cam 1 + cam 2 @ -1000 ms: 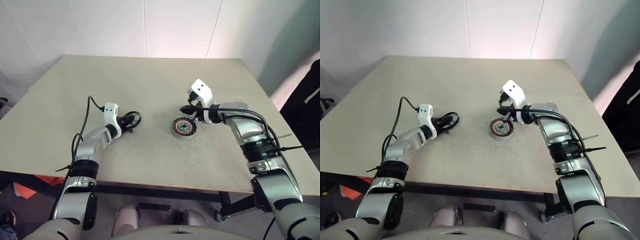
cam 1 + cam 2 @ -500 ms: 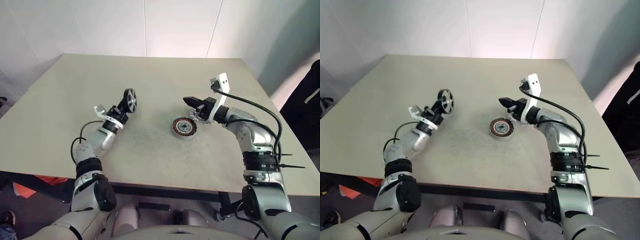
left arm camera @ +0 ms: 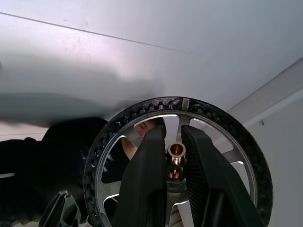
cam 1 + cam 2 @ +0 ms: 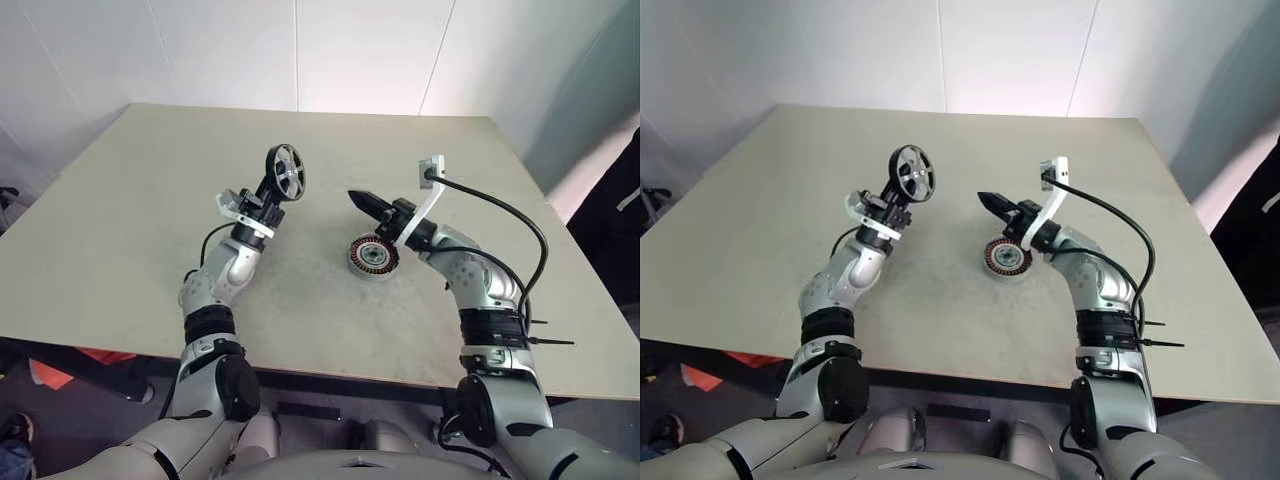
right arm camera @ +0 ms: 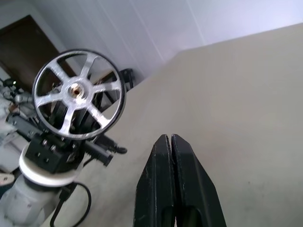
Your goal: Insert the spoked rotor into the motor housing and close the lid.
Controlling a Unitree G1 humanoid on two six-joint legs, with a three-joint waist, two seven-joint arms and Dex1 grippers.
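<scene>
1. The rotor (image 4: 287, 172) is held up in the air above the table (image 4: 130, 200), to the left of the housing, standing on edge with its face turned toward the right arm.
2. The left gripper (image 3: 172, 156) has its fingers (image 3: 147, 179) pinching the rotor at the hub, one on each side of the small brass-coloured centre pin, with the rim free all round.
3. The right gripper (image 5: 170, 142) hovers just above and behind the housing (image 4: 372, 257) with its fingers (image 5: 158, 189) pressed together and empty, pointing at the rotor.
4. The housing lies flat on the table, copper windings up, well apart from the rotor.
5. The lid I cannot make out on the table.
6. Handling, as I judge it: the rotor looks a thin, stiff metal wheel, light, with slim spokes that could bend if squeezed across the rim. The hub is the sound place to hold it, as it is held now. The hold is narrow, so the wheel may swing or slip about the pin.
7. The housing looks heavier and steady, and likely magnetic, so the rotor could snap in off-centre. It should go down level over the dark centre.
8. No brand, label or writing can be read on any part.
</scene>
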